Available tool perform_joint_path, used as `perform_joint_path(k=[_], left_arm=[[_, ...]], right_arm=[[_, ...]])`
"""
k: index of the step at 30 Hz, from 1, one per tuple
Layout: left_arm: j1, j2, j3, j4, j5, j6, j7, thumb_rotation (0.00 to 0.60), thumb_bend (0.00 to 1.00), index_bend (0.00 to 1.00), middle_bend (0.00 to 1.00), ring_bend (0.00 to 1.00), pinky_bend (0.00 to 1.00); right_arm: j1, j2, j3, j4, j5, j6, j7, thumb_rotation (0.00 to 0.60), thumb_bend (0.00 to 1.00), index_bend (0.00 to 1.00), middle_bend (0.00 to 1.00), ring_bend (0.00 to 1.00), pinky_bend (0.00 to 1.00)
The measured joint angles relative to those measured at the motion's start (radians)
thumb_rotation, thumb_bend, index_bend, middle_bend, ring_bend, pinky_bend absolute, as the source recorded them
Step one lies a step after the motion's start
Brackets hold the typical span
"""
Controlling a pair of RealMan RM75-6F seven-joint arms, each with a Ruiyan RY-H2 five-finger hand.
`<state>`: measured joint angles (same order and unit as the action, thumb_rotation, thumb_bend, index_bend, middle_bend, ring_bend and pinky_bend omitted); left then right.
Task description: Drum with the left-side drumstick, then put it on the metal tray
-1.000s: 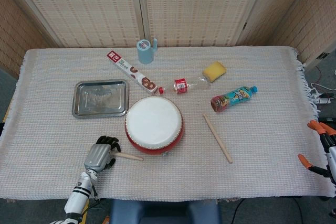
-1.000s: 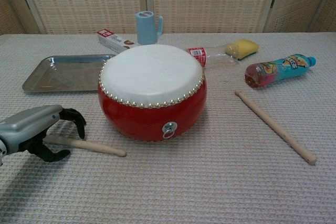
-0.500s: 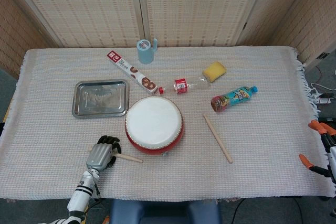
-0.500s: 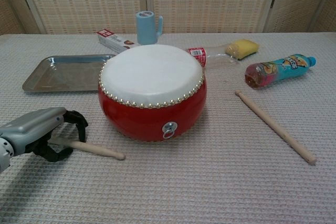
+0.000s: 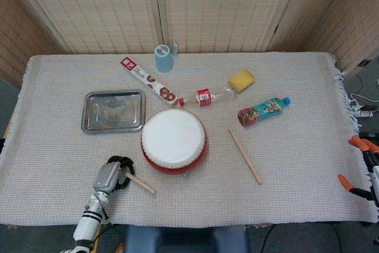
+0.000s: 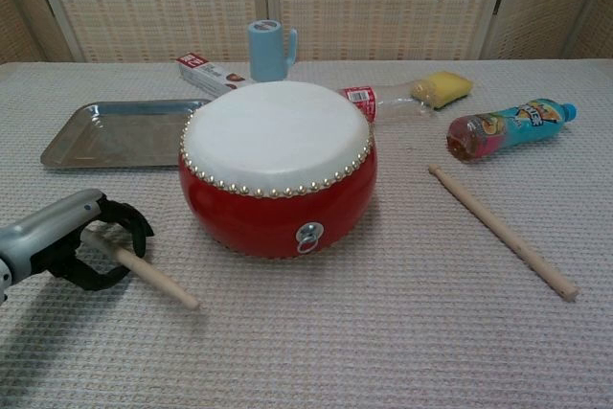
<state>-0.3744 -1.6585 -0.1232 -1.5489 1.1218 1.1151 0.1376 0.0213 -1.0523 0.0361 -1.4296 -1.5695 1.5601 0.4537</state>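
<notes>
My left hand (image 6: 72, 241) sits nearest me at the table's front edge, its dark fingers (image 6: 129, 227) curled around the butt of the left-side drumstick (image 6: 144, 270), whose free end slants down toward the cloth just in front of the red drum (image 6: 276, 168). I judge this low grip suits a swing up onto the white drumhead, a beat not yet struck. Past the hand, left of the drum, the metal tray (image 6: 67, 146) lies flat, an easy drop-off afterward. The other drumstick (image 6: 501, 230) rests right of the drum, with bottles, a sponge, a box and a blue cup beyond. The chest view shows my fingers wrapping the stick; the head view alone shows my right hand (image 5: 362, 167) at the table's far right edge, its orange-tipped fingers apart, holding nothing.
</notes>
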Motion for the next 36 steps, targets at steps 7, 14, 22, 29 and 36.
perform_joint_path(k=[7, 14, 22, 29, 36], left_arm=[[0.053, 0.107, -0.05, -0.085, -0.006, -0.017, -0.316, 0.6, 0.37, 0.58, 0.32, 0.21, 0.13], [0.096, 0.229, -0.118, -0.146, -0.021, -0.13, -0.739, 0.6, 0.37, 0.57, 0.32, 0.21, 0.14], [0.131, 0.313, -0.184, -0.123, 0.038, -0.301, -1.261, 0.6, 0.37, 0.56, 0.32, 0.21, 0.14], [0.141, 0.344, -0.214, -0.054, 0.161, -0.376, -1.602, 0.6, 0.37, 0.55, 0.32, 0.23, 0.15], [0.125, 0.356, -0.192, 0.029, 0.298, -0.389, -1.872, 0.6, 0.37, 0.55, 0.32, 0.23, 0.15]], right_arm=[[0.0, 0.001, -0.002, -0.013, -0.009, 0.004, -0.01, 0.6, 0.27, 0.07, 0.15, 0.03, 0.13], [0.006, 0.004, -0.003, -0.029, -0.017, 0.0, -0.026, 0.6, 0.27, 0.07, 0.15, 0.03, 0.13], [0.006, 0.008, -0.005, -0.046, -0.019, 0.001, -0.043, 0.6, 0.27, 0.07, 0.15, 0.03, 0.13], [0.004, 0.01, -0.007, -0.056, -0.019, 0.002, -0.054, 0.6, 0.27, 0.07, 0.15, 0.03, 0.13], [0.003, 0.012, -0.008, -0.065, -0.02, 0.004, -0.062, 0.6, 0.27, 0.07, 0.15, 0.03, 0.13]])
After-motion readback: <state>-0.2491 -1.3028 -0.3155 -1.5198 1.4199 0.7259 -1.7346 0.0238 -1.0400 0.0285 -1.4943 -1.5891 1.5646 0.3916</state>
